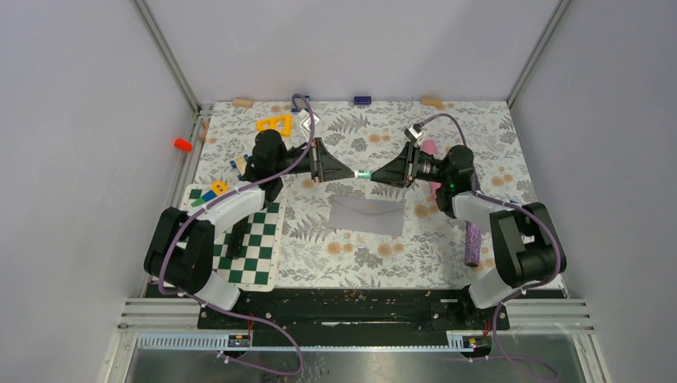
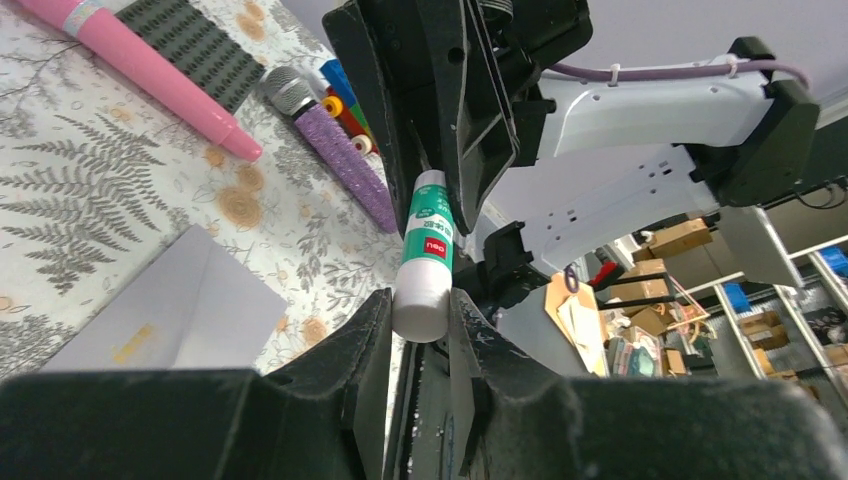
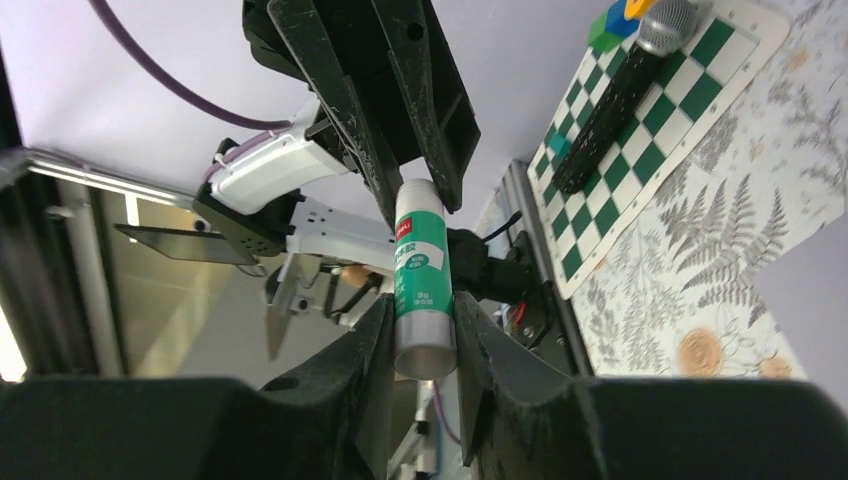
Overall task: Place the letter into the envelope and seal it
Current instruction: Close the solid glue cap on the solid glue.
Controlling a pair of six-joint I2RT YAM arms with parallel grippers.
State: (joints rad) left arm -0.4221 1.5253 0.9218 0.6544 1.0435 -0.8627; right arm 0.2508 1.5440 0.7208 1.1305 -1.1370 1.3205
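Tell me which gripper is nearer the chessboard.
Left. The left gripper hangs to the right of the chessboard; the right gripper faces it from farther right, the glue stick clamped between them.

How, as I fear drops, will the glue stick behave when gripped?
The glue stick looks smooth and cylindrical, so it may slip in a pinch and probably rolls if laid down. A small plastic tube, likely light and rigid.

Glue stick (image 2: 425, 250), chessboard mat (image 1: 262, 254), purple microphone (image 2: 345, 165), pink marker (image 2: 150, 70)
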